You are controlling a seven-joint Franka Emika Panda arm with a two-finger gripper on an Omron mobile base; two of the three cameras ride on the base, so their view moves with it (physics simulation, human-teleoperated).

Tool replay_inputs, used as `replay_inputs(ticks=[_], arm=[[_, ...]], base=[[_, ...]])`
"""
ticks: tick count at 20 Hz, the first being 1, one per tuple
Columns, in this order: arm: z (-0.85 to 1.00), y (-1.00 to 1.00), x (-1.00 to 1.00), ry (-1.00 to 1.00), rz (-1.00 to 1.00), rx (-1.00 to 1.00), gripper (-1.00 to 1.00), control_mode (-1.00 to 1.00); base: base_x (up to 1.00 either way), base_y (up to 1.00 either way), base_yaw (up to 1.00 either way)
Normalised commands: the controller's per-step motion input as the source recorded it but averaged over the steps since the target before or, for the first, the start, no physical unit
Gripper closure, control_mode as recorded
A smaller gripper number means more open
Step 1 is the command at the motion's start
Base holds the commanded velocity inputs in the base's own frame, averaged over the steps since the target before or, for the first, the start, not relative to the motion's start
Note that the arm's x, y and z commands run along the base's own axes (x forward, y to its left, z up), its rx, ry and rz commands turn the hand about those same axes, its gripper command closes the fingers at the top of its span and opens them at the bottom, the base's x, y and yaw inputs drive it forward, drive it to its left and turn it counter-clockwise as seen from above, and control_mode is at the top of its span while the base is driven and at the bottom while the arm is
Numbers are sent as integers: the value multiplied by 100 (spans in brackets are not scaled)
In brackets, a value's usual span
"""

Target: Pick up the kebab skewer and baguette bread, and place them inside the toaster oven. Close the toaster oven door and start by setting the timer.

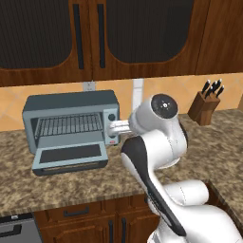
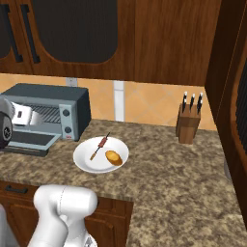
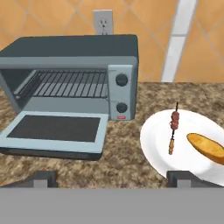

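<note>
The kebab skewer (image 3: pixel 174 127) and the baguette bread (image 3: pixel 206 147) lie side by side, apart, on a white plate (image 3: pixel 157 151) on the speckled stone counter (image 2: pixel 164 164), just right of the toaster oven (image 3: pixel 76 54). The toaster oven door (image 3: pixel 54 130) hangs dropped open, the wire rack (image 3: pixel 65 84) bare. The gripper (image 3: pixel 114 177) hovers near the counter's front, jaws spread wide and holding nothing. A knife block (image 2: pixel 188 123) stands far right against the tiled wall

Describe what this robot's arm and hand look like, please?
The arm is made of glossy white, rounded segments with dark joint bands and a dark round end cap. Its hand ends in two small, dark grey, blocky fingertips. No cables show, but the end cap has small white markings.
</note>
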Motion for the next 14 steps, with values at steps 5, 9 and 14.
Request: replay_inputs(ticks=[5, 9, 14], arm=[[-20, 48, -9, -9, 2, 4, -100, -100], [-12, 49, 1, -7, 1, 5, -100, -100], [0, 46, 28, -6, 0, 16, -100, -100]], base=[[0, 0, 0], [0, 0, 0], [0, 0, 0]])
